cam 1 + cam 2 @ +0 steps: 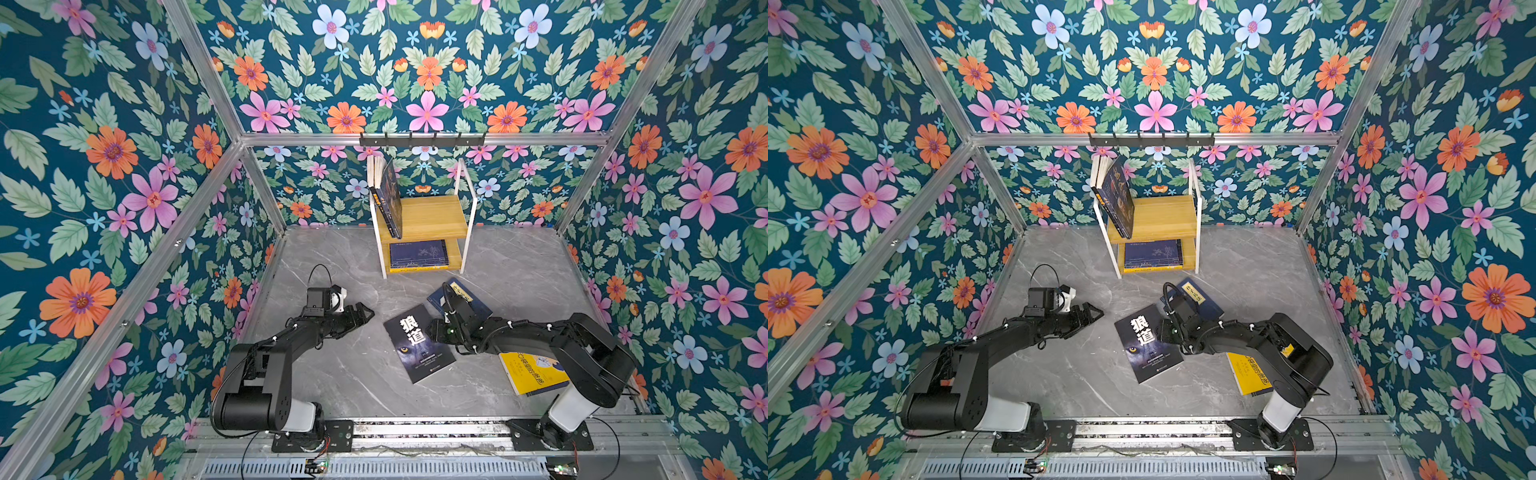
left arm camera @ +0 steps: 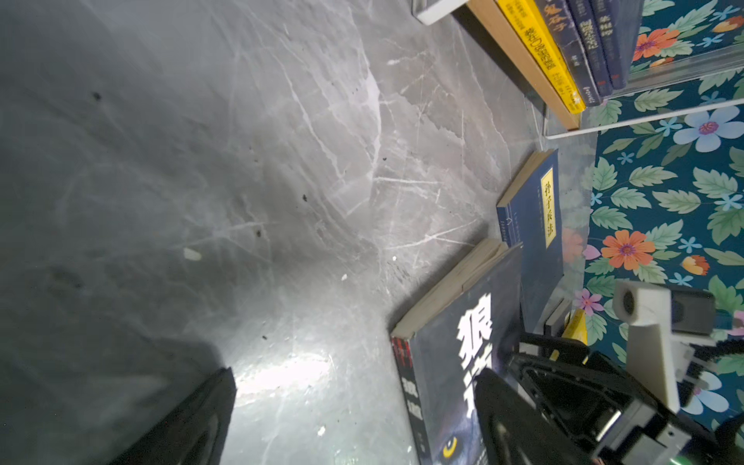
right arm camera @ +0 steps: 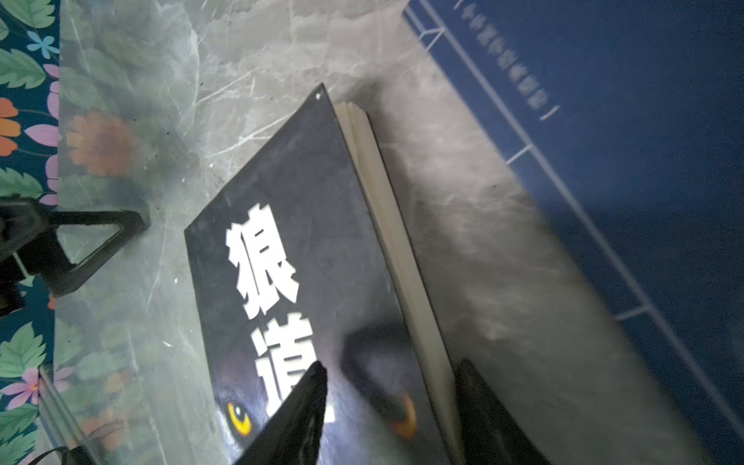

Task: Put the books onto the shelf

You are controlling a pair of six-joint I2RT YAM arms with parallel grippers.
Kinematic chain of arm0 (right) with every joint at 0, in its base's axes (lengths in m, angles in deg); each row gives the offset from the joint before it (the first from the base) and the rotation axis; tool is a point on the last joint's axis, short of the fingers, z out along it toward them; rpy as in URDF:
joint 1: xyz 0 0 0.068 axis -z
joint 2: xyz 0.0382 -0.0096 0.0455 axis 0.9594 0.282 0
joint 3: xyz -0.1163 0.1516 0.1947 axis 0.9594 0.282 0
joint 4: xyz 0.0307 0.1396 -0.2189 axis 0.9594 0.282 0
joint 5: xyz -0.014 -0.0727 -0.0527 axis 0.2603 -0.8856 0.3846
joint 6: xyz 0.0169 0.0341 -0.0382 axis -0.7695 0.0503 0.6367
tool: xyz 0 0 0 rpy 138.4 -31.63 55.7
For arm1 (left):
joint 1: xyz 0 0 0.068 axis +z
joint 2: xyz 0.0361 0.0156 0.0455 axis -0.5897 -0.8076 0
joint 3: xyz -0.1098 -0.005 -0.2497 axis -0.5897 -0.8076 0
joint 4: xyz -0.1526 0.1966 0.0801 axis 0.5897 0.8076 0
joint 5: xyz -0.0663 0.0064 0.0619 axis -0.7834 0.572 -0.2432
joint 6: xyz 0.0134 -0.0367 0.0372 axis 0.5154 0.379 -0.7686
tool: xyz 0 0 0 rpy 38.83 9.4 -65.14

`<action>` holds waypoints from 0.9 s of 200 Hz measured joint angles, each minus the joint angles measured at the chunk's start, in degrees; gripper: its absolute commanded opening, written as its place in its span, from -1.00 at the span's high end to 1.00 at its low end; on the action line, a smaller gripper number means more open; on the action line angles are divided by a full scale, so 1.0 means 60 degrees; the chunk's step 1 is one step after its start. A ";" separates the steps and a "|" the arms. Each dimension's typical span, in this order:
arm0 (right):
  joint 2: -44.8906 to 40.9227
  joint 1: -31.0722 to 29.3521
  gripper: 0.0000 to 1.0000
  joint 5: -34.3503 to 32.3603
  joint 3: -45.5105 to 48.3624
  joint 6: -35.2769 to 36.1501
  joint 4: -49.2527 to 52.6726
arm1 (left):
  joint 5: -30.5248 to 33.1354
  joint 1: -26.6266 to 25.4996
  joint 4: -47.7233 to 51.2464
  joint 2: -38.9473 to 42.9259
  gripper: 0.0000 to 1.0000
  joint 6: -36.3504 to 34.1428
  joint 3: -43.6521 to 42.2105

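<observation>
Grey marble table (image 1: 332,374) is seen with a black wolf-eyed book (image 1: 417,343) lying flat mid-table. Its page edge is straddled by the right gripper (image 3: 391,364) — whether it is pinched cannot be told. The left gripper (image 2: 358,372) is spread wide, empty, just beside it. A navy book (image 1: 461,291) and a yellow book (image 1: 530,374) are half hidden under the right arm. On the shelf (image 1: 428,216), leaning books (image 1: 390,199) are seen above — a shadowed stack (image 1: 417,253) below.

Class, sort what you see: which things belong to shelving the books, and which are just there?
Job: wolf book, navy book, yellow book, shelf, shelved books.
Just there: hook rail, wallpaper.
</observation>
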 measured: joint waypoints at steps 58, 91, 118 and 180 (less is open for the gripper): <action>0.0769 -0.0357 -0.05 0.0317 -0.0951 -0.0550 -0.0160 | 0.0131 -0.0131 -0.0058 0.0062 -0.56 0.0219 -0.0098; 0.0543 -0.0364 -0.05 0.0353 -0.1013 -0.0612 0.0535 | 0.0550 -0.0120 0.0226 0.0499 -0.56 0.0299 -0.0036; 0.0102 -0.0288 -0.05 0.0328 -0.0703 -0.0608 0.1075 | 0.0790 -0.0040 0.0561 0.0670 -0.53 0.0492 -0.0182; -0.1115 -0.0976 -0.05 0.0291 0.0696 -0.0714 0.1118 | 0.0707 -0.0040 0.0379 0.0175 -0.49 0.0710 -0.0251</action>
